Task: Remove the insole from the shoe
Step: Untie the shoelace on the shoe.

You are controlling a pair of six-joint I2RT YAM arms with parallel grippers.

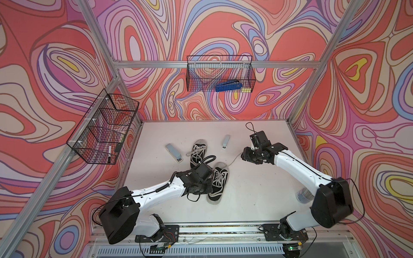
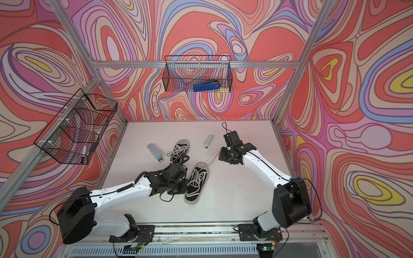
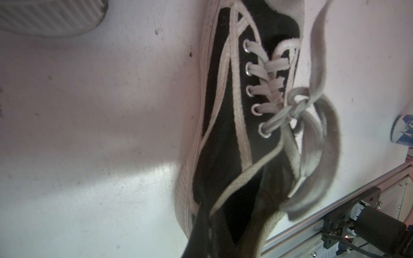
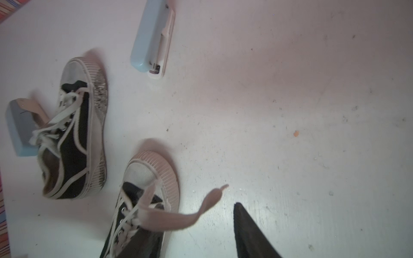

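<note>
Stereo pair overhead, wrist cameras close, likely sharing shoe (image 3: pixel 223 145)

My white table (image 1: pixel 257 178) carries two pale blue staplers, well apart: the larger stapler (image 1: pixel 173 153) lies toward the left wall, the smaller stapler (image 1: pixel 225 141) nearer the back. The rear wire basket (image 1: pixel 194 76), hung on the back rail, holds a dark blue stapler (image 1: pixel 228 86) with a yellow item (image 1: pixel 245 90) just beside it. The side wire basket (image 1: pixel 89 116) on the left wall holds a marker (image 1: pixel 109 153). A clear cup (image 1: pixel 302 195) stands near the table's right edge.
</note>
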